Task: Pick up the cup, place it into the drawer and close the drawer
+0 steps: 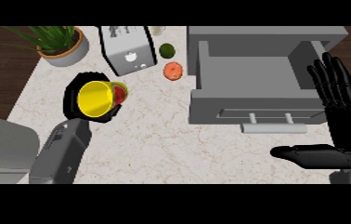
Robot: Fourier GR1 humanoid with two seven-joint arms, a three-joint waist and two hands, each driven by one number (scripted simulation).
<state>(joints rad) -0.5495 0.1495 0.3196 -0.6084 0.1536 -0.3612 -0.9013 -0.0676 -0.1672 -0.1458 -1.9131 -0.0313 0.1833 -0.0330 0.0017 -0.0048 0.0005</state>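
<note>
The yellow cup with a red outside patch (99, 98) is clasped by the black left hand (75, 95) left of the open grey drawer (255, 74); the right hand (332, 90) is held flat beside the drawer.

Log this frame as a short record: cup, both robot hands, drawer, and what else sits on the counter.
cup: yellow cup, in the left hand, opening toward the camera, left part of the counter
left robot hand: left robot hand curled round the cup
right robot hand: right robot hand open, fingers straight, at the view's right edge beside the drawer
drawer: grey drawer pulled open, nothing visible inside, handle facing the robot
other items: potted plant, toaster, green fruit, orange fruit
</note>
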